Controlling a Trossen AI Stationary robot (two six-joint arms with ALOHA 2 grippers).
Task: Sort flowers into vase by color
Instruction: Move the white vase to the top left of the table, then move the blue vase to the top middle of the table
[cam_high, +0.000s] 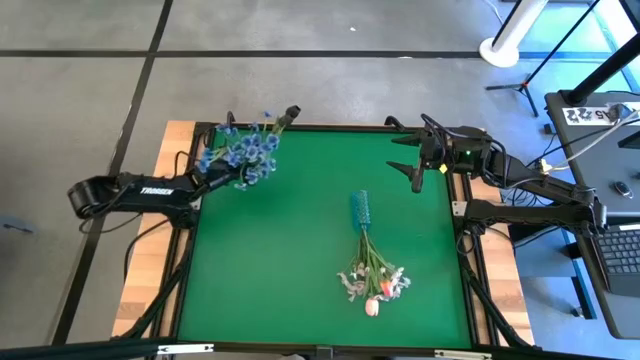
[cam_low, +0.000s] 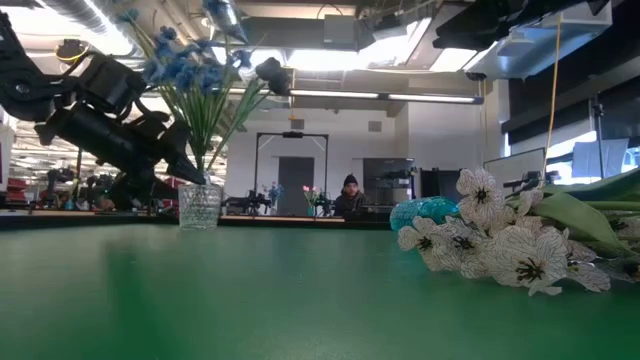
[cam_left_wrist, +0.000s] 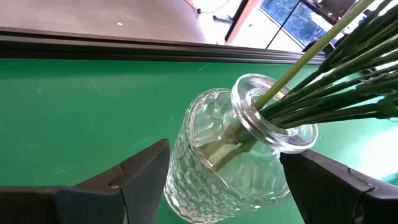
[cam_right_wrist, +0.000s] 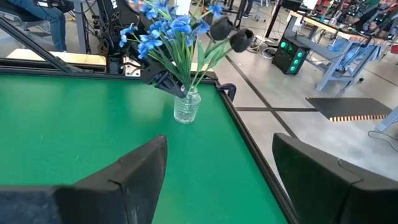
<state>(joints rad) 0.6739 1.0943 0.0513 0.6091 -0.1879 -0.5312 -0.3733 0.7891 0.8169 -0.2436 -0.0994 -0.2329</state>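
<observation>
**Blue sprigs in the vase, white and pink bunch still on the mat**

I see the left gripper (cam_high: 222, 178) at the far left corner of the green table (cam_high: 300, 250), its fingers spread wide on either side of the clear cut-glass vase (cam_left_wrist: 233, 155). From the left wrist view the two dark fingers (cam_left_wrist: 134, 177) flank the vase with a gap on each side, so I read no grip on the glass. The vase stands upright and holds the small blue blossoms on thin green stems (cam_right_wrist: 165, 28), together with a dark bud (cam_right_wrist: 219, 28) leaning out toward the table's far edge.

The remaining flowers lie flat near the middle-right of the table: a bunch of white blossom clusters (cam_low: 495, 245) with a pink tulip-like bud (cam_high: 372, 306) at its near end, stems pointing away toward a teal textured vase lying on its side.

My right gripper (cam_high: 418, 160) hovers above the far right corner, fingers wide apart and holding nothing, well apart from the bunch.

A person (cam_low: 349, 197) sits in the room beyond the table.
</observation>
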